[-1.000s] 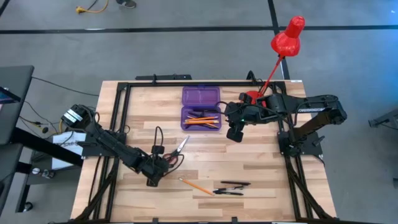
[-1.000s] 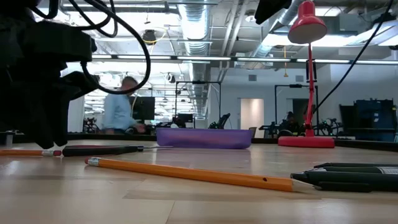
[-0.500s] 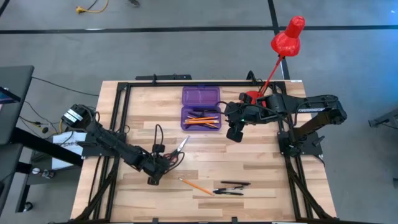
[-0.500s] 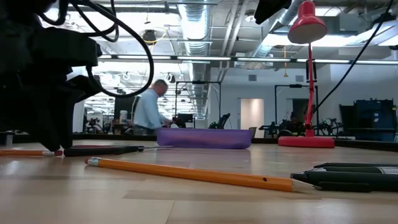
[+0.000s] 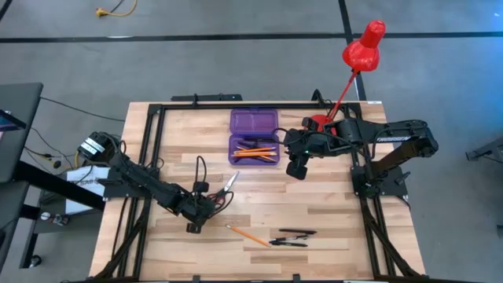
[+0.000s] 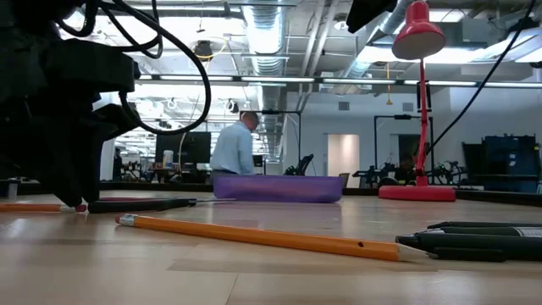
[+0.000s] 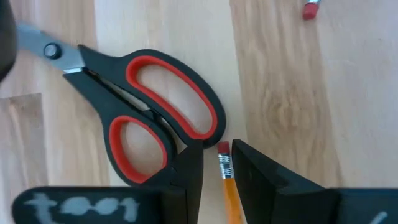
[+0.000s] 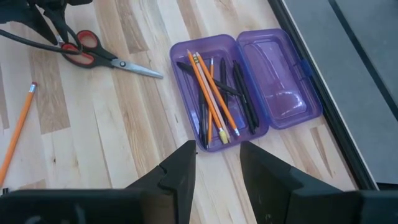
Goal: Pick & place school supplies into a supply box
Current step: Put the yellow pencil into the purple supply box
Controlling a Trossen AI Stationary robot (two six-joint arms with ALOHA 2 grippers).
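My left gripper (image 5: 194,222) is low over the table's near left, part open around an orange pencil (image 7: 225,177). Beside it lie red-and-black scissors (image 7: 158,112), flat on the wood. A second pencil (image 5: 245,234) and black pens (image 5: 291,236) lie near the front edge. The purple supply box (image 5: 254,148) sits open at the far middle, with pencils and pens (image 8: 214,93) inside. My right gripper (image 8: 217,168) hangs open above the table, right of the box, with nothing between its fingers. My left gripper has the pencil just behind its eraser end (image 7: 223,163), between its two fingers (image 7: 252,177). The fingers come from above, slanting down. In the low view the pencil (image 6: 38,207) lies level on the table beside the gripper (image 6: 74,196).
A red desk lamp (image 5: 363,49) stands at the far right corner, its base (image 5: 318,123) next to my right arm. A black frame (image 5: 157,118) runs around the table edges. A person (image 6: 235,151) is in the room beyond the table.
Both arms and all the supplies have kept still. Only the person in the room behind has walked toward the right.
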